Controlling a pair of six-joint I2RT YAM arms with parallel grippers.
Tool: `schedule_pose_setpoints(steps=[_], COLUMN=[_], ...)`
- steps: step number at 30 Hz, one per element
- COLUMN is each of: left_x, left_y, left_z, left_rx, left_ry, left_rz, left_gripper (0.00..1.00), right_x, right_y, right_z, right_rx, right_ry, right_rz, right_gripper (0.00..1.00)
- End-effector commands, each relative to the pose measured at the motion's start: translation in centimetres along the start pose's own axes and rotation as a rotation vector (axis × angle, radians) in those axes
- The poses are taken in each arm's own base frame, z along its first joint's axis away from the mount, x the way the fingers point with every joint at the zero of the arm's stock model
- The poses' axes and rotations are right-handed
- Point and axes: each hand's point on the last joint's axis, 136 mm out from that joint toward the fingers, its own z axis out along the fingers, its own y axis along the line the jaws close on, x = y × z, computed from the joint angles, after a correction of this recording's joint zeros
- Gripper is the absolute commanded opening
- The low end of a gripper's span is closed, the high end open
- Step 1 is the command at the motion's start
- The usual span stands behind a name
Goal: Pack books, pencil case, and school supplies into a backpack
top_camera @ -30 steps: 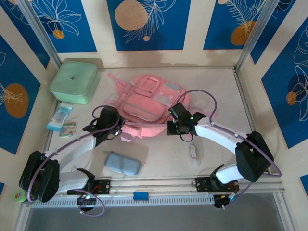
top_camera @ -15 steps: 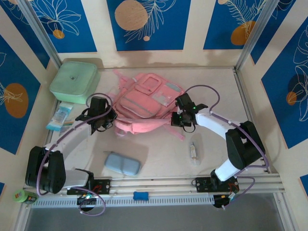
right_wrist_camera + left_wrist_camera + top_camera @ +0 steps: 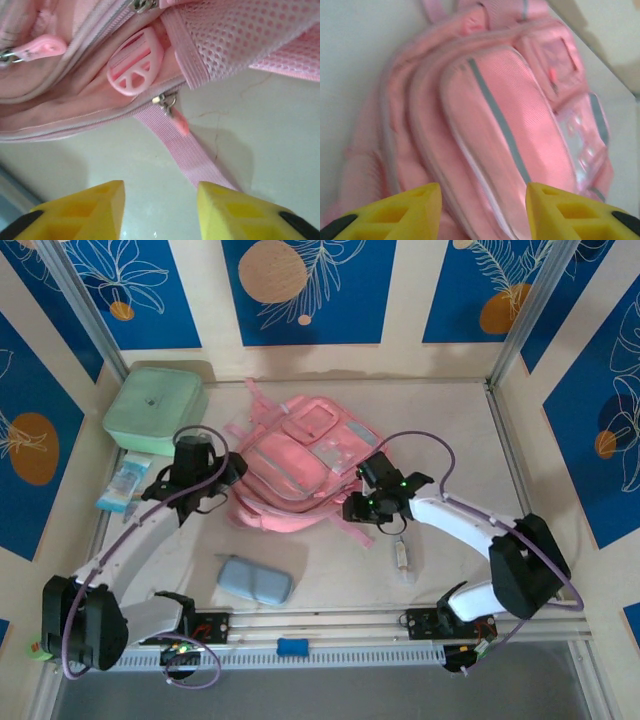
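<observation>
Nearest us, the pencil case (image 3: pixel 255 581) and wrapped stick (image 3: pixel 402 558) lie unpacked. Our left gripper (image 3: pixel 483 212) and right gripper (image 3: pixel 161 210) flank the backpack (image 3: pixel 298 468), jaws spread and empty. We should pinch a zip pull (image 3: pixel 171 106) squarely, bracing the fabric opposite, so the main pocket opens wide.

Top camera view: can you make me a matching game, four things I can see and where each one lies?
Things:
1. backpack
2. pencil case
3. green box
4. wrapped stick

Places:
A. back left corner
B. in the middle
C. near edge, left of middle
D. near side, right of middle

Pairs: 1-B, 2-C, 3-A, 4-D
</observation>
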Motion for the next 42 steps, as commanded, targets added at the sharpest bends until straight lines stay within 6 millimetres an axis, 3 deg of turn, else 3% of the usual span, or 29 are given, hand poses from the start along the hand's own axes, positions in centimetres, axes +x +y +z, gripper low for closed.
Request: schedule_pose_setpoints(steps=[1, 4, 7, 13, 18, 21, 25, 29, 31, 34, 39, 42], left_x=[3.2, 6.8, 9.4, 11.1, 12.0, 12.9, 14.4, 14.9, 14.9, 14.6, 13.1, 11.3], left_y=[-2.0, -3.5, -3.4, -1.9, -0.1, 0.1, 1.9, 3.6, 3.7, 5.1, 6.4, 5.6], left_z=[0.1, 0.7, 1.7, 2.5, 2.6, 2.9, 3.3, 4.5, 5.1, 6.0, 8.7, 9.9], left_rx=[0.046, 0.069, 0.05, -0.007, -0.072, -0.051, -0.102, -0.147, -0.149, -0.201, -0.212, -0.173], left_ry=[0.059, 0.095, 0.13, 0.139, 0.153, 0.183, 0.239, 0.245, 0.25, 0.243, 0.25, 0.244], left_rz=[0.025, 0.055, 0.075, 0.087, 0.107, 0.107, 0.121, 0.11, 0.118, 0.117, 0.072, 0.066], left_gripper=[0.48, 0.48, 0.48, 0.47, 0.46, 0.43, 0.41, 0.4, 0.39, 0.36, 0.32, 0.31], right_x=[-0.9, -2.2, -4.3, -8.5, -11.1, -12.3, -13.2, -14.0, -14.7, -15.7, -16.7, -16.6], right_y=[0.3, 0.4, 0.7, 1.3, 0.3, -0.6, -1.8, -1.3, -0.2, 0.7, 0.8, 1.2], right_z=[-2.4, -3.2, -3.4, -2.2, 0.2, 1.9, 4.8, 6.3, 5.6, 3.2, 0.8, -0.5], right_rx=[-0.043, -0.034, -0.054, -0.067, -0.091, -0.034, 0.015, -0.049, -0.122, -0.198, -0.335, -0.368], right_ry=[-0.016, -0.009, -0.037, -0.055, -0.049, -0.041, 0.001, 0.008, -0.03, -0.117, -0.118, -0.142], right_rz=[0.073, 0.113, 0.157, 0.222, 0.324, 0.317, 0.324, 0.314, 0.277, 0.262, 0.335, 0.323], right_gripper=[0.5, 0.59, 0.62, 0.62, 0.55, 0.52, 0.48, 0.28, 0.13, 0.02, 0.0, 0.0])
